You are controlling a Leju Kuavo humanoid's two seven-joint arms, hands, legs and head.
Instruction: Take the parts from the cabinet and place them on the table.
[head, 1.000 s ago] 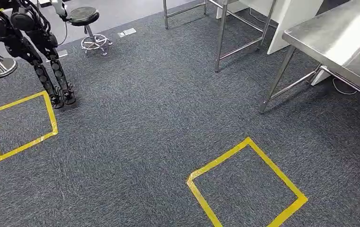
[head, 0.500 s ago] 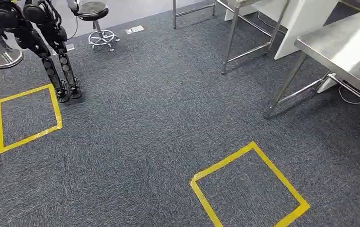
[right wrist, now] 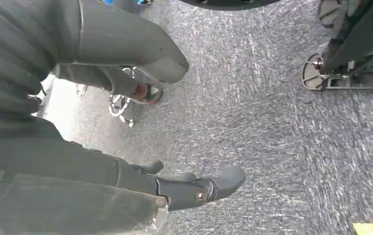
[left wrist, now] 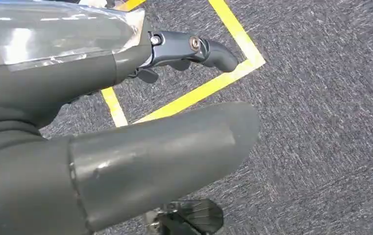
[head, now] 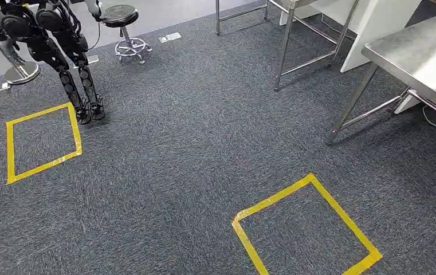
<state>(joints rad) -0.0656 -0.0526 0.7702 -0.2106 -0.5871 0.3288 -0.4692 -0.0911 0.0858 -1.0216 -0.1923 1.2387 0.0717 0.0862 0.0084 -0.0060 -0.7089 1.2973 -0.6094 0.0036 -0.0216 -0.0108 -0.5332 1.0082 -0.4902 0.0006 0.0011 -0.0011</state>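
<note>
My left hand (left wrist: 101, 142) is empty; clear plastic covers the hand itself, and the thick grey thumb stretches out beside it. My right hand (right wrist: 52, 88) hangs over the carpet, with nothing in its fingers (right wrist: 204, 188). The steel table (head: 416, 51) stands at the right edge of the head view.
Grey carpet carries two yellow tape squares, one on the left (head: 10, 149) and one at the front right (head: 273, 197). Another black robot (head: 61, 46) stands at the far left beside a stool (head: 121, 17). Steel table legs (head: 284, 51) rise at the back.
The whole head picture has shifted right and slightly down, so the camera has moved. The table, the tape squares and the other robot keep their places on the floor.
</note>
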